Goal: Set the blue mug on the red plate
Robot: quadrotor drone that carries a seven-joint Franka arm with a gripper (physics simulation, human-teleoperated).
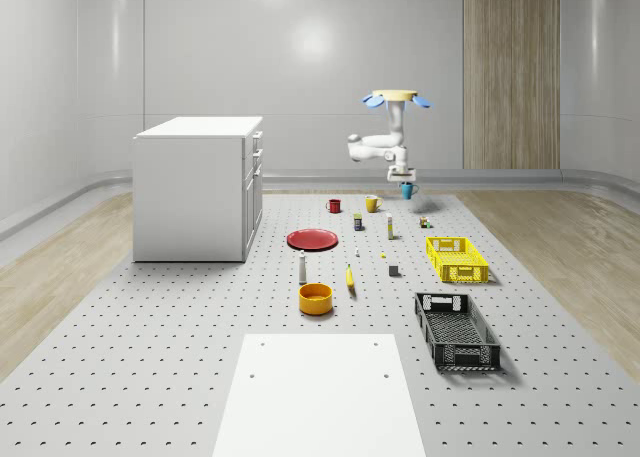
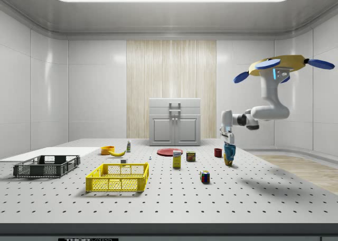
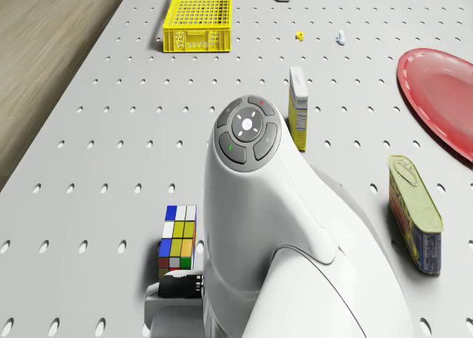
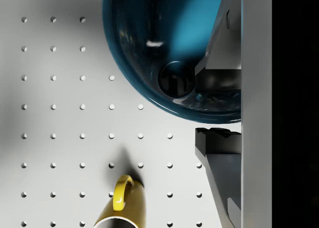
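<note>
The drone (image 1: 398, 99) hovers above the far end of the perforated table (image 1: 180, 357), its arm hanging down. My gripper (image 1: 405, 181) is shut on the rim of the blue mug (image 1: 407, 190), which hangs tilted a little above the table. In the wrist view one finger sits inside the blue mug (image 4: 164, 48) and the other finger (image 4: 217, 140) outside its wall. In the side view the gripper (image 2: 228, 144) holds the blue mug (image 2: 229, 153) to the right of the red plate (image 2: 169, 152). The red plate (image 1: 313, 239) lies flat near the white cabinet (image 1: 198, 185).
A yellow mug (image 1: 372, 203) stands just below and beside the held mug, a red mug (image 1: 334, 205) further left. A Rubik's cube (image 3: 177, 238), a can (image 3: 416, 212) and a small box (image 3: 298, 107) stand between the mug and the plate. Yellow crate (image 1: 457, 258) and black crate (image 1: 457, 330) sit right.
</note>
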